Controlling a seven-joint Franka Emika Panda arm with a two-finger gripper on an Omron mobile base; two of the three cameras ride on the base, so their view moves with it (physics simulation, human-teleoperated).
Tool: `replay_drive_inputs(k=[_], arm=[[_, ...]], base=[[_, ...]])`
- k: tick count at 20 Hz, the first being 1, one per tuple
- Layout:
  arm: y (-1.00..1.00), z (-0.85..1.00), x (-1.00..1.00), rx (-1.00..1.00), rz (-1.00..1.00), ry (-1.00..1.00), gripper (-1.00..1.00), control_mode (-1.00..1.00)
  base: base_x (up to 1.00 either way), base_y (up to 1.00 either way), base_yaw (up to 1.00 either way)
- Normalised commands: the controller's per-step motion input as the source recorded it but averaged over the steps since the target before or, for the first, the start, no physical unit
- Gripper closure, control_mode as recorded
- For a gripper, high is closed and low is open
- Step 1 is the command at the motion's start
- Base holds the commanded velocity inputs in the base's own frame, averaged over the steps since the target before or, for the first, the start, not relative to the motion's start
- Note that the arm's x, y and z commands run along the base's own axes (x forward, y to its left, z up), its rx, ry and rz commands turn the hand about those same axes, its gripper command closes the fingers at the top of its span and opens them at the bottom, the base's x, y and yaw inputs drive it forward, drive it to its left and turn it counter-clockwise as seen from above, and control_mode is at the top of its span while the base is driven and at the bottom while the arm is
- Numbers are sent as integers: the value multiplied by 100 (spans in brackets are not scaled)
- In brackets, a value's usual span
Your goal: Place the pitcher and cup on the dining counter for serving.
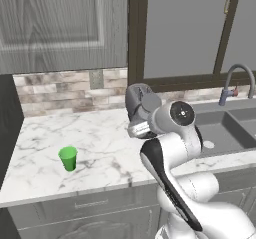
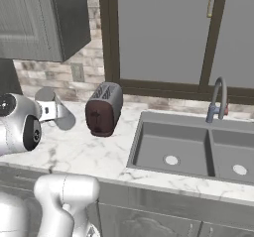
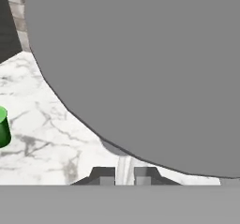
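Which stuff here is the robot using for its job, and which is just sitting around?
For the job:
pitcher, close in front of the fingers
cup, standing on the counter

Just sitting around:
toaster
sink
faucet
wall outlet

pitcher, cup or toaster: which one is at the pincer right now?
The pitcher: its grey lid looms right over the pincer. The green cup stands apart on the counter; the toaster too.
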Motion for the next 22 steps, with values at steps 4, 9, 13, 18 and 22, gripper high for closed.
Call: replay_drive_inputs(k=[4, 9, 13, 18, 22], arm=[[0, 0, 0, 0, 0, 0, 100, 100], [0, 0, 0, 0, 0, 0, 100, 100], [0, 0, 0, 0, 0, 0, 100, 100], [0, 0, 0, 0, 0, 0, 100, 100], [0, 0, 0, 0, 0, 0, 100, 100]], base=[[-75, -29, 31], [-78, -15, 77], [-24, 0, 100], [-7, 0, 100], [-6, 0, 100]])
